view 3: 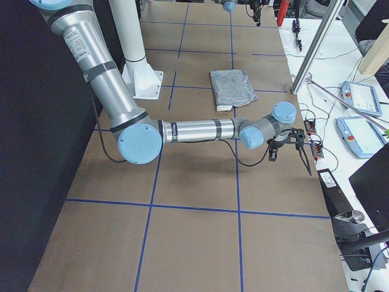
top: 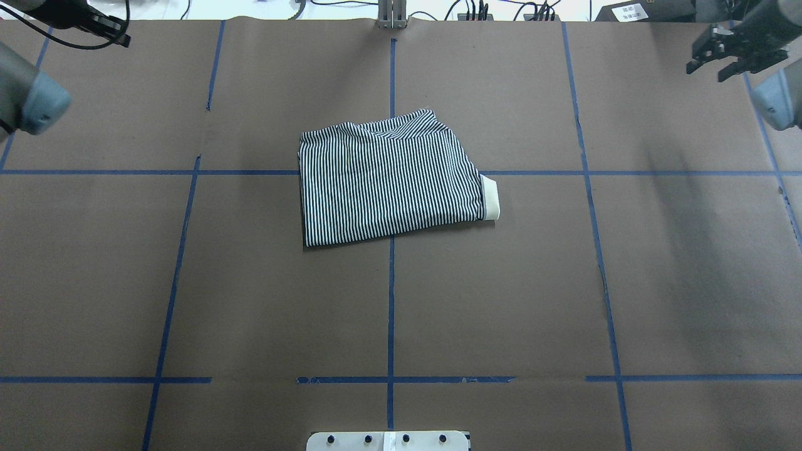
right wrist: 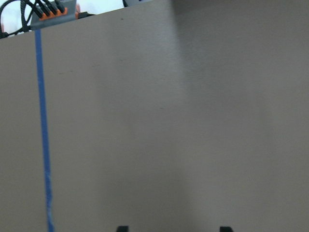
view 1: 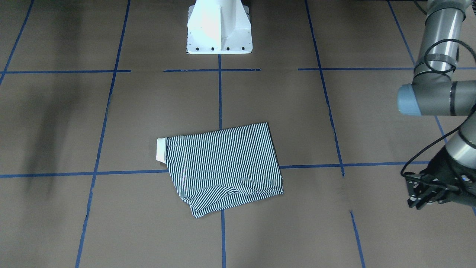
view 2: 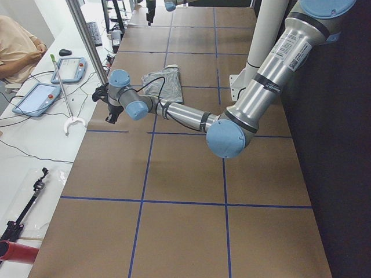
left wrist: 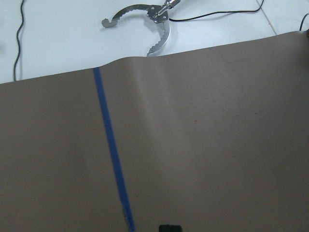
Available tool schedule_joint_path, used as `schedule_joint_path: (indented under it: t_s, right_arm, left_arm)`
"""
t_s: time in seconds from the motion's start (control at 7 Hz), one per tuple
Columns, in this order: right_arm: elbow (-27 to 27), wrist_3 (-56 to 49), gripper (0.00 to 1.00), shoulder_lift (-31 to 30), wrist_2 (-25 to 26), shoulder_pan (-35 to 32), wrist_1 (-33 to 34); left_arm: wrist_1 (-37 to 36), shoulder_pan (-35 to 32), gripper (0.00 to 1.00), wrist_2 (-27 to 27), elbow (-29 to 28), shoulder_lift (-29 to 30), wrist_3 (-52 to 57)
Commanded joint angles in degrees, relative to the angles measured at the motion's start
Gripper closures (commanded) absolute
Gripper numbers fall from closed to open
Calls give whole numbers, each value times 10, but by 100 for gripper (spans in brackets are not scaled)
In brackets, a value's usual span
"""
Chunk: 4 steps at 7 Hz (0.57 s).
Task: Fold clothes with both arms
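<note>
The navy-and-white striped shirt (view 1: 223,167) (top: 388,188) lies folded into a rough rectangle at the middle of the table, its cream collar (top: 490,199) sticking out on the robot's right. Neither of the two arms touches it. My left gripper (view 1: 415,204) (top: 122,39) hangs over the far left edge of the table; the left wrist view shows a single dark tip at the bottom centre, so it is shut and empty. My right gripper (top: 705,69) (right wrist: 173,229) is over the far right corner, open, with its fingertips (right wrist: 122,228) wide apart over bare brown paper.
The white pedestal base (view 1: 219,33) stands at the robot's side. Blue tape lines (top: 391,313) grid the brown table cover. Beyond the far edge lie a metal claw tool (left wrist: 145,19), cables, two teach pendants (view 2: 35,98) and a seated person (view 2: 17,49).
</note>
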State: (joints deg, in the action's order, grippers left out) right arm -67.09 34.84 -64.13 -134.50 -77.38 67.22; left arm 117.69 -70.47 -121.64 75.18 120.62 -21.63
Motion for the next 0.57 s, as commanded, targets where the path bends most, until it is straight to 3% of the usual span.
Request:
schedule_joint_path:
  t_s: [0.0,0.14,0.29,0.43]
  right_arm:
    - [-72,-234,0,-69,-9,-75,140]
    - [-107,-287,0,-87,-3,-86,192]
    - [-130,-334,0,-117,8,-90,220]
    - [-158,-351,0,-151,7,-94,222]
  left_arm:
    - [-133,-83,45,-18,58,-26,158]
    - [-175,-112,41,-47,87,-46,187]
    - [-201,-137,0,-54,144,-95,208]
    - [-226,-149,0,-71,186,-138,215]
